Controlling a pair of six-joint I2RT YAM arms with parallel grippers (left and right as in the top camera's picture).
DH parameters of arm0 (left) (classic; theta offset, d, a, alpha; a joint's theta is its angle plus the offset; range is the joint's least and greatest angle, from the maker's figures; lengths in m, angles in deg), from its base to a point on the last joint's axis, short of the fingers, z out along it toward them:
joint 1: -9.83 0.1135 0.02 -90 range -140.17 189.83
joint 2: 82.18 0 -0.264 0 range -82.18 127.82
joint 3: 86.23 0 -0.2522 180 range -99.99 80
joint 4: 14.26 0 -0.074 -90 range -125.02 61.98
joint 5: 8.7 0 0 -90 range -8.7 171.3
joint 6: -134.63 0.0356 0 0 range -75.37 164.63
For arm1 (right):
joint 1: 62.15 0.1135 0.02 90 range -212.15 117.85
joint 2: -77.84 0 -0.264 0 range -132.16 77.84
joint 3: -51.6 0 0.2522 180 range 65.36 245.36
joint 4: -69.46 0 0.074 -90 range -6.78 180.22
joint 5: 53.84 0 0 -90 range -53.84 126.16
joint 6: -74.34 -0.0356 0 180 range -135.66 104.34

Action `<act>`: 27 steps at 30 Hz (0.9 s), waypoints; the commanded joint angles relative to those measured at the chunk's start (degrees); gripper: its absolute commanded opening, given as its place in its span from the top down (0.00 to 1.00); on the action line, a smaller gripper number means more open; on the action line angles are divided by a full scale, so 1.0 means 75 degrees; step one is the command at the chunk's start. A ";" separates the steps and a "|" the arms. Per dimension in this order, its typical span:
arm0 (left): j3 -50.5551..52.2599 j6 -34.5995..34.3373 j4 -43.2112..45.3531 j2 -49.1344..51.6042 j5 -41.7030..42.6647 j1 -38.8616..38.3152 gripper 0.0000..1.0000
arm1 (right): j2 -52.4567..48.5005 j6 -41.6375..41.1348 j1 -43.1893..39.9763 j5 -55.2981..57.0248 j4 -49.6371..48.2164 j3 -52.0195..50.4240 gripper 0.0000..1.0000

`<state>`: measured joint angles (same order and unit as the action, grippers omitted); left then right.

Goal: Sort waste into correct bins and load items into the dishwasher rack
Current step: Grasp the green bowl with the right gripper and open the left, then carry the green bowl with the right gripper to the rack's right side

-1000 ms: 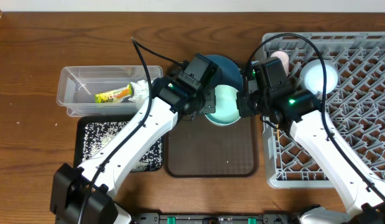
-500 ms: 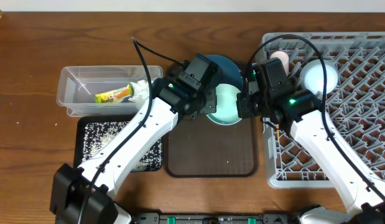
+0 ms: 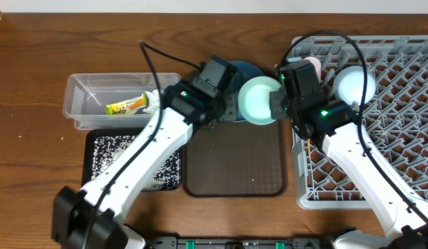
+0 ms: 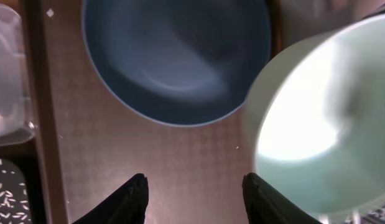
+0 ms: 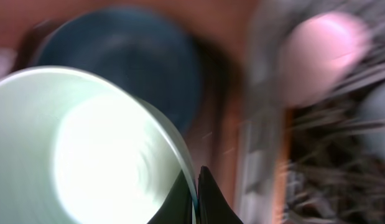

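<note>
The pale-green bowl [image 3: 258, 100] hangs from my right end effector [image 5: 195, 186], whose fingers are pinched shut on its rim. It sits just to that end effector's left, raised and tilted, overlapping the right edge of the dark-blue plate [image 4: 173, 56] below. My left end effector [image 4: 195, 194] is just at the bowl's other side, its fingers moderately parted with nothing between them and the brown serving tray [image 3: 234, 166] beneath. The plate lies ahead of its fingertips and the bowl ahead to its right. Just right of my right end effector stands the grey dishwasher rack [image 3: 407, 159], with the small pink cup [image 3: 312, 64] in the corner nearest that end effector and the small white bowl [image 3: 355, 84] further right. Well left of my left end effector, on the tabletop, the clear tub [image 3: 72, 97] holds the crumpled napkin [image 3: 155, 100] and the yellow-green wrapper [image 3: 125, 106], and beside it the black bin [image 3: 90, 162] holds rice grains [image 3: 106, 155]
</note>
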<state>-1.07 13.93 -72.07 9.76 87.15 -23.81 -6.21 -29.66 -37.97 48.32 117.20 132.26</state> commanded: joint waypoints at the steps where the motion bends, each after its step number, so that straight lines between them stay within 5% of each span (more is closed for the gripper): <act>1: -0.0172 0.0236 0.0119 -0.0796 -0.0061 0.0087 0.44 | 0.0020 0.0041 -0.0076 0.2159 -0.0274 -0.0032 0.99; 3: -0.0172 0.0265 0.0140 -0.1055 -0.0061 0.0085 0.20 | 0.0020 0.0044 -0.0187 0.2952 -0.0560 -0.0032 0.99; 5: -0.0172 0.0262 0.0134 -0.1253 -0.0061 0.0085 0.17 | 0.0020 0.0047 -0.0350 0.3751 -0.0842 -0.0032 0.99; 10: -0.0172 0.0262 0.0128 -0.1335 -0.0061 0.0085 0.13 | 0.0020 0.0283 -0.1020 0.5281 -0.1641 -0.0032 0.99; 17: -0.0169 0.0262 0.0111 -0.1314 -0.0061 0.0085 0.08 | -0.0082 0.1428 -0.2821 0.5403 -0.2687 -0.0032 0.99; 24: -0.0169 0.0262 0.0108 -0.1314 -0.0061 0.0085 0.07 | -0.0653 0.4243 -0.4867 0.5409 -0.3946 -0.0032 0.99; 27: -0.0169 0.0259 0.0111 -0.1314 -0.0061 0.0085 0.07 | -0.0883 0.4517 -0.5645 0.5406 -0.4453 -0.0032 0.99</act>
<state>-1.27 15.07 -71.20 -0.30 87.13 -23.31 -11.39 -3.63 -75.85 87.36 85.50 132.02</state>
